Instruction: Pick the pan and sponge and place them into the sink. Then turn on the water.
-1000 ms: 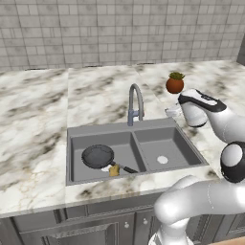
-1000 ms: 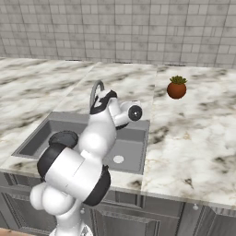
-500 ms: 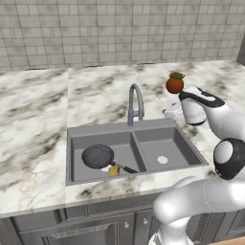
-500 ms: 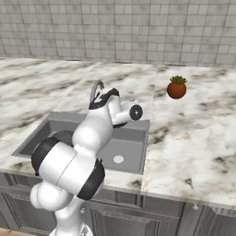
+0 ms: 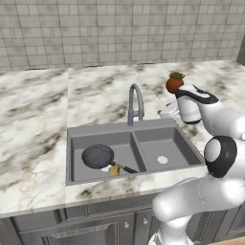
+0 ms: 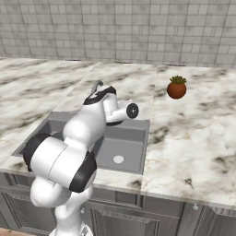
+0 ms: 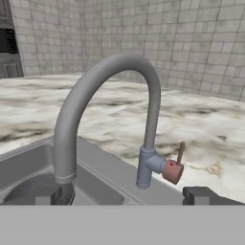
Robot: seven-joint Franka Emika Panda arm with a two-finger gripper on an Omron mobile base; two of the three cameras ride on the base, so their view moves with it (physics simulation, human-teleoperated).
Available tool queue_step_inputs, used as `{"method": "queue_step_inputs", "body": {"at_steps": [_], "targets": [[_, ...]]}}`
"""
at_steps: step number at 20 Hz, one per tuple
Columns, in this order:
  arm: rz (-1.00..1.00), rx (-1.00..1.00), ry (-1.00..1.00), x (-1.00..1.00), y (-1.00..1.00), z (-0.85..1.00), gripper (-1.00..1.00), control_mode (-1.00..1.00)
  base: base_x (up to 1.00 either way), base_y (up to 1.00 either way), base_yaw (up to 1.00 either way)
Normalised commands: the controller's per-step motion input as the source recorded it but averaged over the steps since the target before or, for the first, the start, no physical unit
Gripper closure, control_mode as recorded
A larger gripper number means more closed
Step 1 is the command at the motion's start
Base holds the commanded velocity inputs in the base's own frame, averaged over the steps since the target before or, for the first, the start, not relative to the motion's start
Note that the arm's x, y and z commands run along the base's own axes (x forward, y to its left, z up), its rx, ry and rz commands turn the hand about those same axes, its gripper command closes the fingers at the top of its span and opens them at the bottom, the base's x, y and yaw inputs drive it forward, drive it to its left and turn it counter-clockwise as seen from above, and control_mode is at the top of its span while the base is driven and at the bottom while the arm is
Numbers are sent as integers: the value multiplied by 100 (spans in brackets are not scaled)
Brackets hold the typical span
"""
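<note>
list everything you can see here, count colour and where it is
pan: one, dark grey with a thin black handle, in the sink's left basin
sponge: one, yellow, in the left basin beside the pan's handle
sink: one, dark grey, two basins, set in the counter; pale round drain in the right basin
faucet: one, grey, tall and arched, behind the divider between the basins
faucet handle: one, reddish-brown lever, on the side of the faucet base
potted plant: one, red-orange pot with green leaves, on the counter to the right behind the sink
counter: one, white and brown marble
wall: grey tiles, behind the counter
cabinets: grey, under the counter
claw: one, open, right of the faucet, holding nothing
</note>
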Motion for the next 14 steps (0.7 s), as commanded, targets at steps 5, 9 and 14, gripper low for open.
{"method": "queue_step_inputs", "body": {"at_steps": [5,9,14], "targets": [[3,0,1,0,2,0,-100,-100,0,0,0],[0,0,0,14,1,0,-100,-100,0,0,0],[0,0,2,13,9,0,-100,-100,0,0,0]]}}
